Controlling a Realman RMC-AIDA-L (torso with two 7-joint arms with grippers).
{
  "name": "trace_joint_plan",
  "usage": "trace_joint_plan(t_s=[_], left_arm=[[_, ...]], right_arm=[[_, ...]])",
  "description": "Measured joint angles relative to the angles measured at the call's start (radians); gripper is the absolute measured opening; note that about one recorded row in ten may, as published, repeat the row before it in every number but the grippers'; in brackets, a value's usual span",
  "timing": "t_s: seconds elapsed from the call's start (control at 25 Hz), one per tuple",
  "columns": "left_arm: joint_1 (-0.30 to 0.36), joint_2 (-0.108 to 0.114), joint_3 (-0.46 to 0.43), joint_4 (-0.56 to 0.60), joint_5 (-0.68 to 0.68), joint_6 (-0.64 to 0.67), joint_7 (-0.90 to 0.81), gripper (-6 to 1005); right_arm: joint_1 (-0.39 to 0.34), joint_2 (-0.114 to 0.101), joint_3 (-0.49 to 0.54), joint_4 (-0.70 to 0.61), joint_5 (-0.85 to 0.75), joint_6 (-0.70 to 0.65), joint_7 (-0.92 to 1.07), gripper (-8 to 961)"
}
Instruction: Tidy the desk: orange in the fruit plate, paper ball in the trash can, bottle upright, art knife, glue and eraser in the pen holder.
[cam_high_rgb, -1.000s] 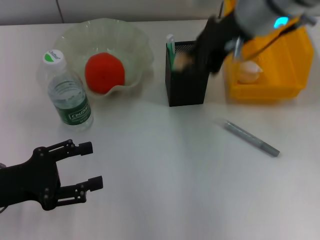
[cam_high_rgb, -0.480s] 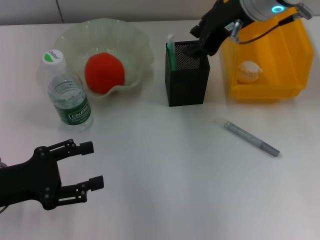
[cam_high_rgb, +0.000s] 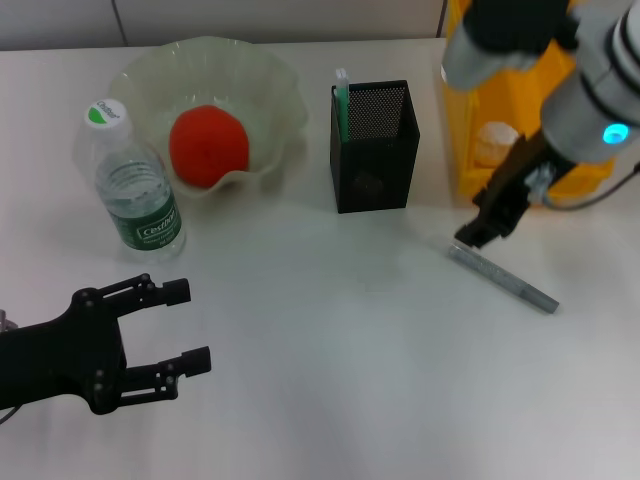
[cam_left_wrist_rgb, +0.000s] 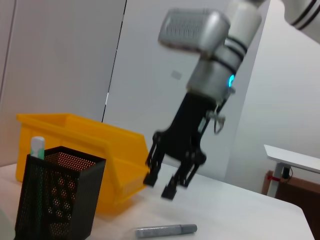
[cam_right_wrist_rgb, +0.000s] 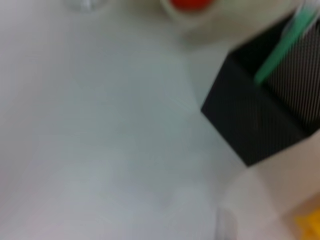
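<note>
head view: right gripper (cam_high_rgb: 480, 228) hangs just above the far end of the art knife (cam_high_rgb: 503, 277), which lies flat on the white desk (cam_high_rgb: 330, 330) in front of the yellow trash can (cam_high_rgb: 520, 130). a paper ball (cam_high_rgb: 494, 142) sits inside that can. the black mesh pen holder (cam_high_rgb: 374, 146) stands upright between the can and the fruit plate (cam_high_rgb: 210, 100), with a green glue stick (cam_high_rgb: 342, 100) at its left corner. the orange (cam_high_rgb: 208, 146) rests in the plate. the bottle (cam_high_rgb: 135, 188) stands upright just beside the plate, on its left. left gripper (cam_high_rgb: 185, 325) is low on the left side, well apart from all things, with its fingers spread wide and nothing between them.

left wrist view: the right gripper (cam_left_wrist_rgb: 162, 182) is seen from the side, above the desk, with its fingers (cam_left_wrist_rgb: 150, 179) parted a little and nothing held. the art knife (cam_left_wrist_rgb: 166, 230) lies below it, not touching. the pen holder (cam_left_wrist_rgb: 57, 192) stands in front and the trash can (cam_left_wrist_rgb: 85, 150) behind.

right wrist view: the pen holder (cam_right_wrist_rgb: 265, 110) with the glue stick (cam_right_wrist_rgb: 280, 47) shows, and a part of the orange (cam_right_wrist_rgb: 190, 4). the right fingers do not show here.
</note>
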Motion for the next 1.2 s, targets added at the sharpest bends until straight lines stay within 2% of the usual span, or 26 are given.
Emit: trace_joint_plan(t_s=[0.24, 0.44, 0.64, 0.72, 0.92, 1.0, 1.04, 1.08, 1.16, 1.2], left_arm=[[-0.009, -0.003, 0.002, -0.002, 0.0, -0.006, -0.001, 819], [-0.009, -0.002, 0.0, -0.005, 0.0, -0.007, -0.001, 819], [-0.007, -0.002, 0.0, -0.007, 0.0, -0.007, 0.0, 819], [-0.005, -0.002, 0.0, -0.007, 0.0, -0.007, 0.001, 819], [-0.003, -0.001, -0.002, -0.007, 0.0, -0.007, 0.0, 819], [-0.002, -0.001, -0.002, -0.007, 0.0, -0.007, 0.0, 819], [-0.001, -0.001, -0.002, -0.007, 0.0, -0.007, 0.001, 819], [-0.001, -0.001, -0.002, -0.007, 0.0, -0.007, 0.001, 819], [0.0, -0.001, -0.002, -0.007, 0.0, -0.007, 0.003, 819], [0.0, -0.001, -0.002, -0.007, 0.0, -0.007, 0.004, 819]], right_arm=[[-0.004, 0.0, -0.057, 0.213, -0.002, 0.168, -0.001, 481], [0.0, 0.001, -0.091, 0.27, -0.001, 0.218, -0.001, 420], [0.004, 0.002, -0.114, 0.306, 0.0, 0.251, -0.001, 273], [0.004, 0.003, -0.115, 0.303, 0.001, 0.251, -0.001, 248], [-0.031, 0.002, -0.1, 0.19, 0.04, 0.204, -0.001, 186], [-0.065, -0.001, -0.056, 0.084, 0.086, 0.163, -0.006, 161], [-0.101, -0.002, 0.049, -0.009, 0.183, 0.125, -0.035, 149], [-0.101, -0.002, 0.049, -0.009, 0.183, 0.125, -0.035, 149], [-0.133, -0.002, 0.193, -0.051, 0.352, 0.112, -0.086, 148], [-0.152, -0.003, 0.285, -0.045, 0.485, 0.121, -0.125, 148]])
